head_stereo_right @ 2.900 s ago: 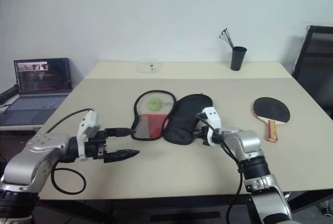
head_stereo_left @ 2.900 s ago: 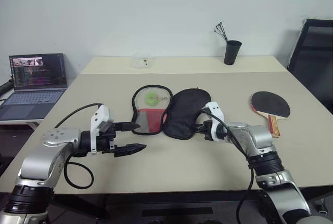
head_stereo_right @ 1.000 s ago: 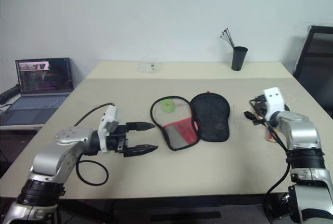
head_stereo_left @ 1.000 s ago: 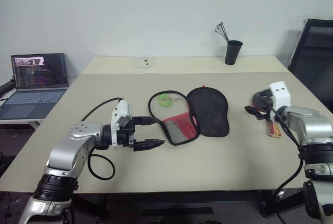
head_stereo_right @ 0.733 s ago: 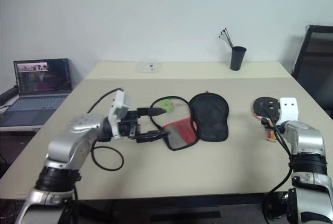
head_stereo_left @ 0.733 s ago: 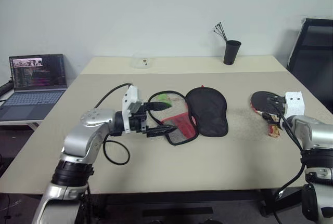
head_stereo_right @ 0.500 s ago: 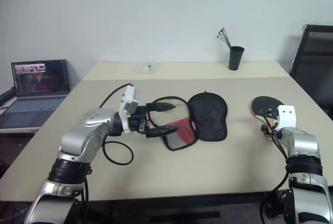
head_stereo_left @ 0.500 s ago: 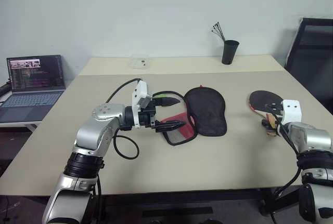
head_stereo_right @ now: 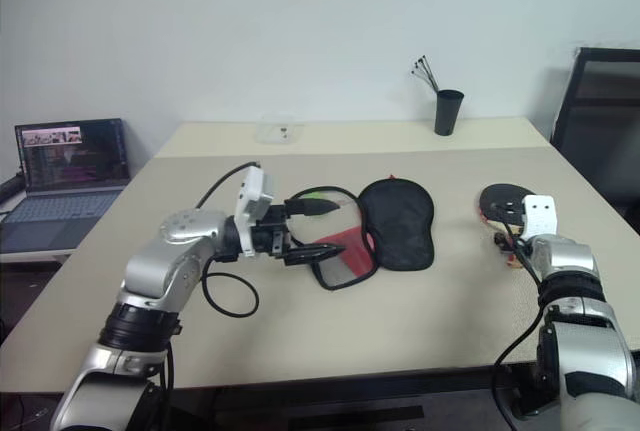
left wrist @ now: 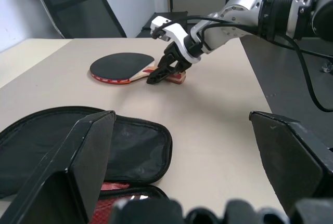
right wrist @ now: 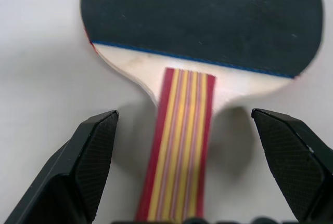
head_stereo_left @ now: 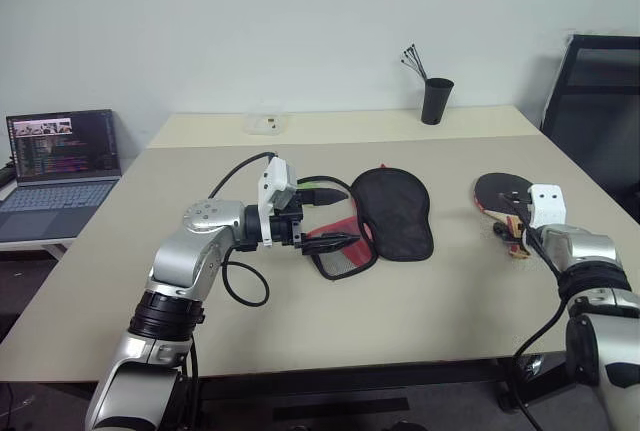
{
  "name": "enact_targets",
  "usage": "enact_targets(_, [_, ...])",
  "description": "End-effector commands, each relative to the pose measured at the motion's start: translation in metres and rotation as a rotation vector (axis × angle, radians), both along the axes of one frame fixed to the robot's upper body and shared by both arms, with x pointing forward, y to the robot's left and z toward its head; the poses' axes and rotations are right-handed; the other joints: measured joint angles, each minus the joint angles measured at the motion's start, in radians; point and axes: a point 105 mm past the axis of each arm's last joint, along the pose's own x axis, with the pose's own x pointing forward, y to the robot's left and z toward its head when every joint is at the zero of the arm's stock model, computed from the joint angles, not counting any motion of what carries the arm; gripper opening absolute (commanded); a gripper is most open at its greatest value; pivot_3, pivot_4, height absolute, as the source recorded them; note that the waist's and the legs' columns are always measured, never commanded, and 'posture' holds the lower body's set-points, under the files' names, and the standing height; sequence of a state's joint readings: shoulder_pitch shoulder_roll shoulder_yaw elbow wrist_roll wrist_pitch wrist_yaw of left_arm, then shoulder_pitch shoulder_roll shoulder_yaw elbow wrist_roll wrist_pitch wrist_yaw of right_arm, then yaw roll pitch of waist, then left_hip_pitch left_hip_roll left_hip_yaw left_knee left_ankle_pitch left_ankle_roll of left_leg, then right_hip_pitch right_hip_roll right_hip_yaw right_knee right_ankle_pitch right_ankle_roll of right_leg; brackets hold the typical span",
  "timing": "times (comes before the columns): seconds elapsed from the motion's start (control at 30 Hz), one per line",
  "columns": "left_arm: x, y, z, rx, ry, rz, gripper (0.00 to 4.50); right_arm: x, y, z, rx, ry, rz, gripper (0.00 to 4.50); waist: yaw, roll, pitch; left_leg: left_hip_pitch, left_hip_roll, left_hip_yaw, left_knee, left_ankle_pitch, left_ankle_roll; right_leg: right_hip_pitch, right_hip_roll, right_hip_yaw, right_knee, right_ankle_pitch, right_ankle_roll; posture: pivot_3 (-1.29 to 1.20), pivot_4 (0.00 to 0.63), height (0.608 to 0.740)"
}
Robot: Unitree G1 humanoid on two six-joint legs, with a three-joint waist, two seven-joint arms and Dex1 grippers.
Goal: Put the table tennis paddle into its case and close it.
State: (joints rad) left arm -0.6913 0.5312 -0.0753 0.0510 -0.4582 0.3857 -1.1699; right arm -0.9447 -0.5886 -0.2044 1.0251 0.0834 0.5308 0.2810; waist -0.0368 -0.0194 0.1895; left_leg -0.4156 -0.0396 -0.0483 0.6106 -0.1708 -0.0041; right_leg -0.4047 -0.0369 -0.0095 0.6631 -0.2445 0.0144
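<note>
Since the earlier frames right gripper [right wrist: 182, 203] has swung out from beside the case [head_stereo_left: 375, 219] to the table tennis paddle [head_stereo_left: 498, 193] at the right side of the table [head_stereo_left: 420, 311], and left gripper [head_stereo_left: 335, 218] has come in from the bare tabletop to the case's open mesh half. Right gripper now sits low over the paddle handle [right wrist: 179, 154], fingers spread wide either side of it, nothing held yet; the handle runs straight between them, the blade lies ahead of the tips. Left gripper is wide open too, empty, one finger above the case rim and one at its near edge; the black flap lies just beyond its tips.

Paddle looks light and rigid. Rubber face is grippy but best not pinched; the wooden handle is the place to take hold, across its flat sides close to the blade so it doesn't swing. It lies flat on the table, so the fingers need to get down beside the handle edges. Case is soft fabric, floppy, likely to slide or fold when the paddle pushes in, so hold its rim.
</note>
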Motion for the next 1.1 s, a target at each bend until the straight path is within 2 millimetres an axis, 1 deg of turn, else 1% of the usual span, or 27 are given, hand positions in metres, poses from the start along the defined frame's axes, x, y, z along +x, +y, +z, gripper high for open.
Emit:
enact_targets(0.03, [-0.002, 0.003, 0.01, -0.004, -0.049, 0.004, 4.5, 0.006, 0.003, 0.008, -0.015, -0.017, 0.021, 4.46, -0.001, 0.0, 0.0, 0.0, 0.0, 0.0, 0.0, 0.0, 0.0, 0.0, 0.0, 0.0, 0.0, 0.0, 0.0, 0.0, 0.15, 0.74])
enact_targets(0.17, [-0.002, 0.004, 0.008, -0.001, -0.048, 0.01, 4.5, 0.006, 0.004, 0.004, -0.012, -0.002, 0.023, 4.46, -0.002, 0.0, 0.0, 0.0, 0.0, 0.0, 0.0, 0.0, 0.0, 0.0, 0.0, 0.0, 0.0, 0.0, 0.0, 0.0, 0.15, 0.74])
enact_targets(0.27, [-0.002, 0.005, 0.008, 0.003, -0.049, 0.015, 4.5, 0.004, 0.003, -0.004, -0.016, 0.024, 0.01, 3.91, -0.002, 0.0, 0.0, 0.0, 0.0, 0.0, 0.0, 0.0, 0.0, 0.0, 0.0, 0.0, 0.0, 0.0, 0.0, 0.0, 0.15, 0.74])
enact_targets(0.5, [-0.002, 0.006, 0.007, 0.007, -0.048, 0.02, 4.5, 0.001, 0.004, -0.011, -0.002, 0.047, 0.002, 1.62, 0.004, -0.002, -0.001, 0.0, 0.0, 0.0, 0.001, 0.0, 0.0, 0.001, 0.0, 0.0, 0.0, 0.001, 0.001, 0.0, 0.15, 0.74])
enact_targets(0.57, [-0.002, 0.007, 0.006, 0.008, -0.047, 0.022, 4.5, 0.001, 0.005, -0.013, 0.005, 0.048, 0.0, 1.08, 0.004, -0.002, -0.001, 0.0, -0.001, 0.0, 0.001, 0.0, 0.0, 0.001, 0.0, 0.0, 0.0, 0.001, 0.001, 0.0, 0.15, 0.74])
enact_targets(0.7, [-0.002, 0.008, 0.005, 0.012, -0.045, 0.026, 4.5, 0.003, 0.007, -0.012, 0.015, 0.032, -0.001, 1.06, 0.005, -0.002, -0.001, 0.0, 0.0, -0.001, 0.001, 0.0, 0.0, 0.001, 0.0, 0.0, 0.0, 0.001, 0.001, 0.0, 0.15, 0.74])
enact_targets(0.8, [-0.002, 0.01, 0.004, 0.015, -0.046, 0.033, 4.5, 0.009, 0.013, 0.0, -0.013, -0.012, 0.05, 1.06, 0.004, -0.002, -0.001, 0.0, 0.0, -0.001, 0.001, 0.0, 0.0, 0.001, 0.0, 0.0, 0.0, 0.001, 0.001, 0.0, 0.15, 0.74])
enact_targets(0.93, [-0.003, 0.016, 0.006, 0.013, -0.045, 0.055, 4.5, 0.019, 0.03, 0.028, -0.022, -0.078, 0.134, 1.06, -0.003, -0.001, -0.001, 0.0, 0.0, 0.0, 0.001, 0.0, 0.0, 0.0, 0.0, 0.001, 0.0, 0.001, 0.001, 0.0, 0.15, 0.74])
enact_targets(0.97, [-0.003, 0.018, 0.006, 0.014, -0.045, 0.059, 4.5, 0.02, 0.033, 0.031, -0.02, -0.086, 0.145, 1.06, -0.005, -0.001, -0.001, 0.0, 0.0, 0.0, 0.001, 0.0, 0.0, 0.0, 0.0, 0.001, 0.0, 0.001, 0.001, 0.0, 0.15, 0.74])
enact_targets(1.1, [-0.005, 0.026, 0.002, 0.017, -0.031, 0.088, 4.5, 0.024, 0.066, 0.067, 0.0, -0.186, 0.248, 1.06, -0.011, 0.0, 0.0, -0.001, 0.001, 0.0, 0.0, 0.0, 0.0, -0.002, 0.0, 0.001, 0.0, 0.001, 0.001, 0.0, 0.15, 0.74])
